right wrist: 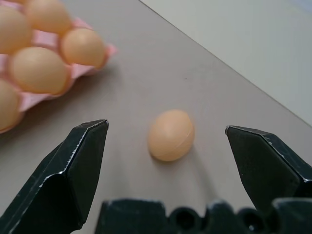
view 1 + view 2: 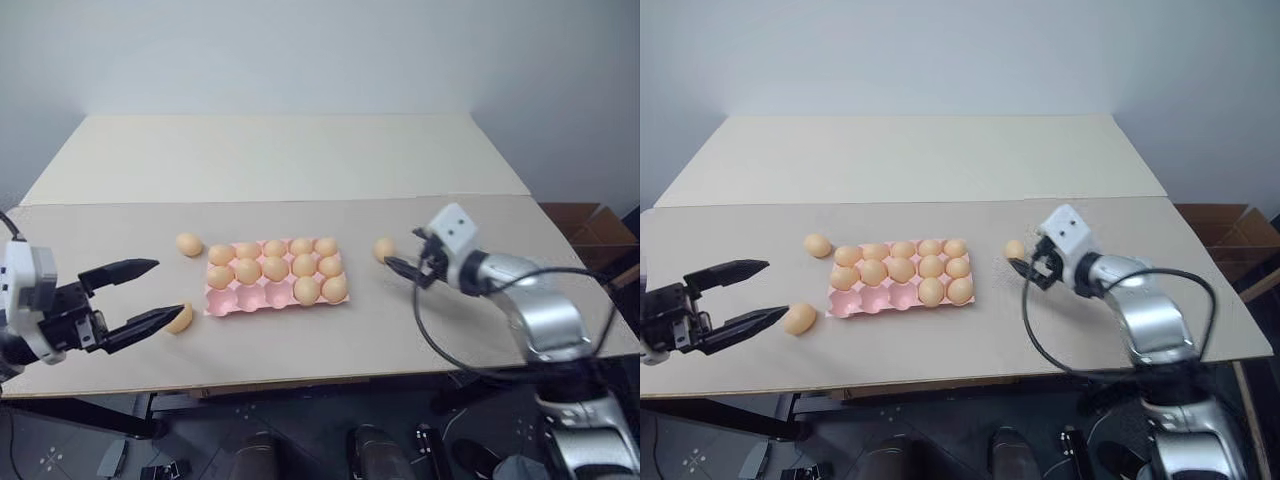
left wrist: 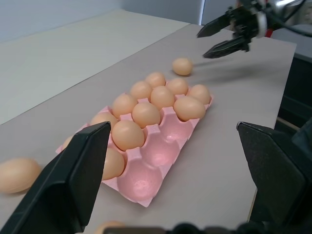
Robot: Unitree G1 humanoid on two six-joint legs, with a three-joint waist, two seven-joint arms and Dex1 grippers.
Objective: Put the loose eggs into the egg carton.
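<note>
Both hands spread: right hand [image 1: 165, 165] frames a smooth oval egg [image 1: 171, 135] beside the moulded pink carton [image 2: 228, 303].

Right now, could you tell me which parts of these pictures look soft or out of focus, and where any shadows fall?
Right wrist view: the loose egg is fairly sharp, with a soft shadow beside it on the table; the egg carton is blurred. Left wrist view: the right end effector's fingers are soft. Left eye view: even, diffuse light, no glare.
</note>
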